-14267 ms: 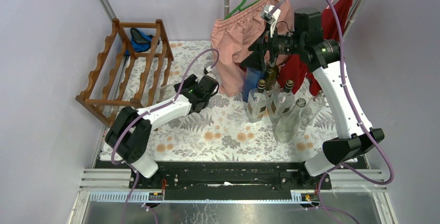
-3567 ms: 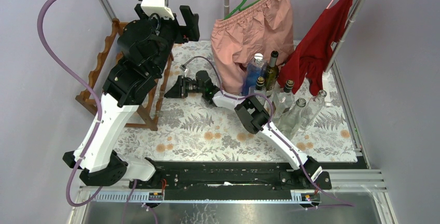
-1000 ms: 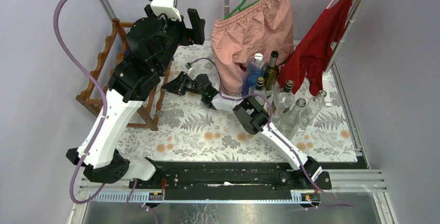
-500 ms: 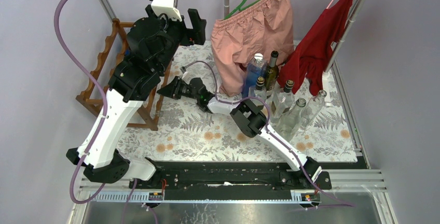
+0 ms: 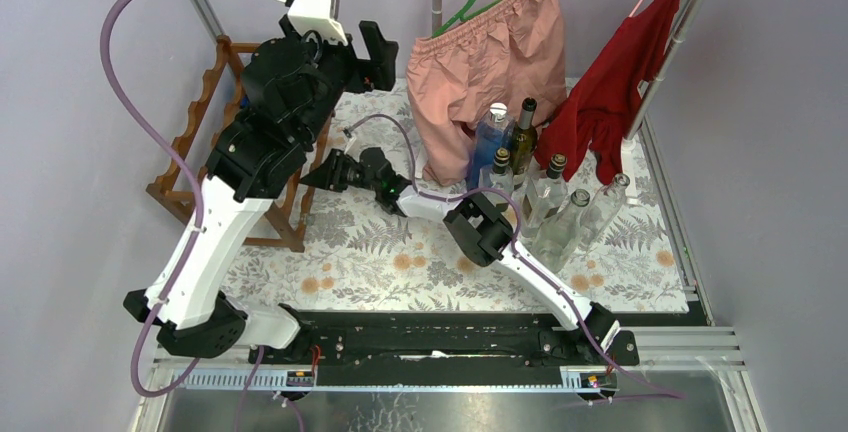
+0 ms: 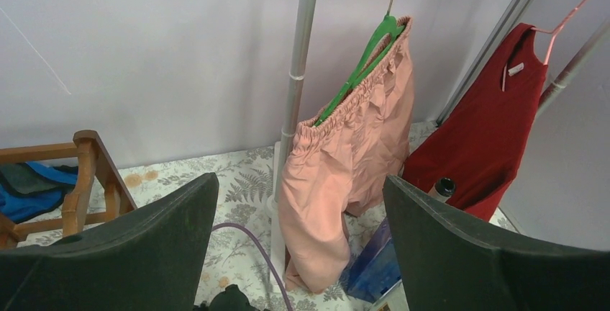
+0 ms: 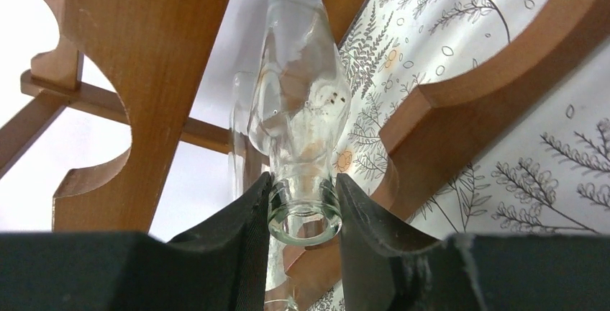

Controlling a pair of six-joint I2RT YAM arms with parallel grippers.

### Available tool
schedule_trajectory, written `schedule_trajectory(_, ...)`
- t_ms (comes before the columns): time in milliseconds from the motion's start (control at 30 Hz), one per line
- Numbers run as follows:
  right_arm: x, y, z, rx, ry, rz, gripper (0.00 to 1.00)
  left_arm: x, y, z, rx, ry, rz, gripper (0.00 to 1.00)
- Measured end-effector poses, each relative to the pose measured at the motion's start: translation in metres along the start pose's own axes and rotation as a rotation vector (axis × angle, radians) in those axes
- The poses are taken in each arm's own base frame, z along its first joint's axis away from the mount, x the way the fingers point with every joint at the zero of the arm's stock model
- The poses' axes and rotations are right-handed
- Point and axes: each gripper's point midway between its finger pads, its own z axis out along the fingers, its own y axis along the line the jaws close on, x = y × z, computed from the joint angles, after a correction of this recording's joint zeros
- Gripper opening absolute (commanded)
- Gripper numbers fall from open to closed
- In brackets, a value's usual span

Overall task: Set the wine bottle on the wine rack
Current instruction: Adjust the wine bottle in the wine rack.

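Table [image 5: 400, 252]: is wearing a print of ferns and orange flowers across its whole top.
Rack [image 5: 186, 147]: is standing at the far left corner, feet on the print, close to the left wall.
Bottles [image 5: 560, 227]: 6 are standing in a tight cluster right of centre, well apart from the rack.
Back of cluster: a blue bottle [image 5: 489, 132] and a dark bottle [image 5: 522, 130] are standing side by side.
Front of cluster: 4 clear ones are crowding together, 2 of them wearing black caps.
Pole [image 6: 286, 145]: is rising upright from a white foot at the far middle.
Near edge: a black rail [image 5: 430, 337] is running along it.
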Motion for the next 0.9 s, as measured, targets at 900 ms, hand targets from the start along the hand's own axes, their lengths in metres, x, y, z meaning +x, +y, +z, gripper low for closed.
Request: schedule_trajectory(900, 0.007, -0.002, 0.0, 0.116, 0.173, -0.417, 0.75, -0.012, 0.007, -0.033, 0.019, -0.068, -0.061, 0.92)
